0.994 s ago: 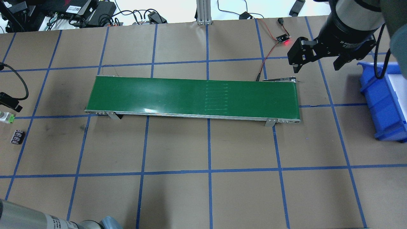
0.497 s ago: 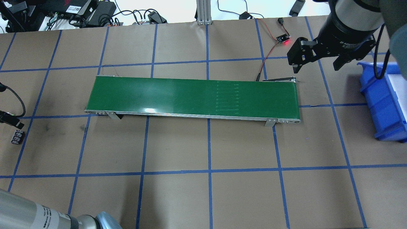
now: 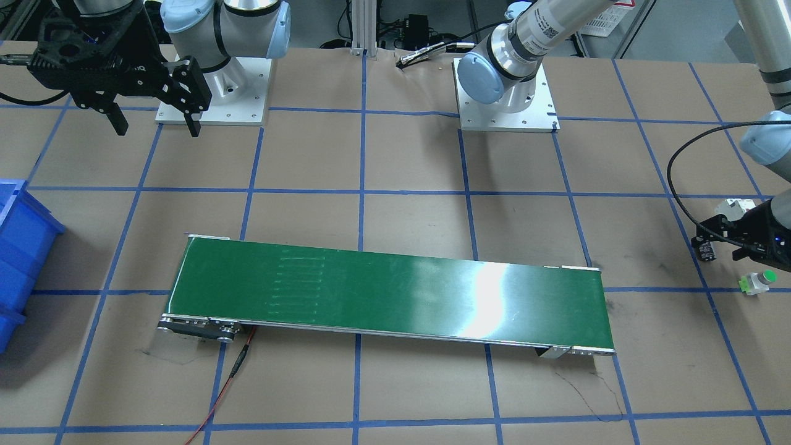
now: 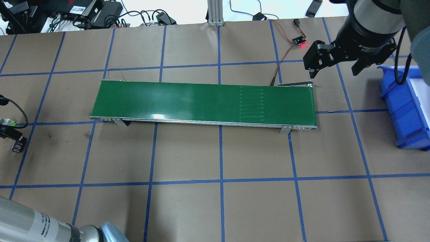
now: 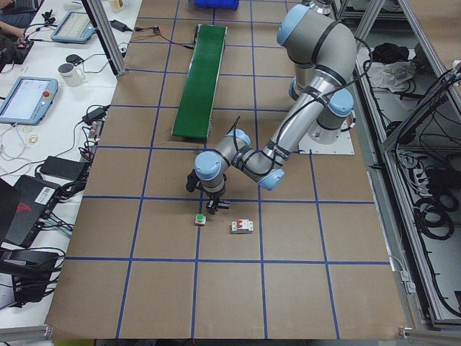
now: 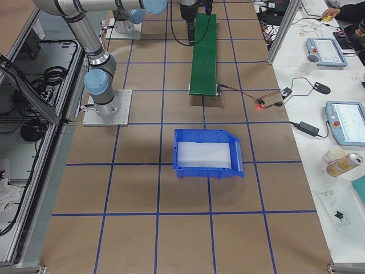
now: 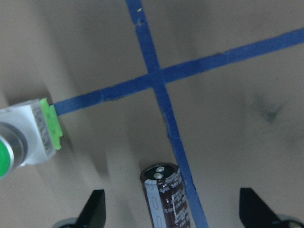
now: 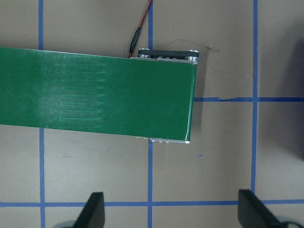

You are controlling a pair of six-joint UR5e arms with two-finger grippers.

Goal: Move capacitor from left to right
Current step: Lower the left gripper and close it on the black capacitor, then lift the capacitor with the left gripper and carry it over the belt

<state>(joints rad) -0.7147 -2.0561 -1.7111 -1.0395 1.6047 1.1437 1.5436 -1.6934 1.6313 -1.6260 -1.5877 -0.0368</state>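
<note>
Belt: the green conveyor (image 4: 188, 101) has carried its seam marks toward its right end, so I take it to be running.
Right gripper (image 8: 171, 208): spread wide, empty, above the belt's right end.
Left gripper (image 7: 172, 205): has dropped over the capacitor, fingers wide apart, nothing gripped yet.
Capacitor (image 7: 167, 197): lying on the table (image 4: 188, 151) at far left, near the push button (image 7: 28, 137). I judge the grasp comes next.

Our robotics lab bench

We see two robot arms (image 3: 532, 29) bolted to white base plates (image 3: 532, 121) on a table (image 4: 188, 208) papered brown and marked off in a blue tape grid (image 4: 221, 151). A green conveyor belt (image 4: 201, 101) and a blue bin (image 6: 206, 169) sit on it. Alongside run white benches (image 5: 72, 97) with teach pendants (image 5: 27, 99), a mug (image 5: 70, 73), power bricks (image 5: 54, 167) and cables (image 4: 141, 15), between aluminium posts (image 4: 214, 11).
</note>
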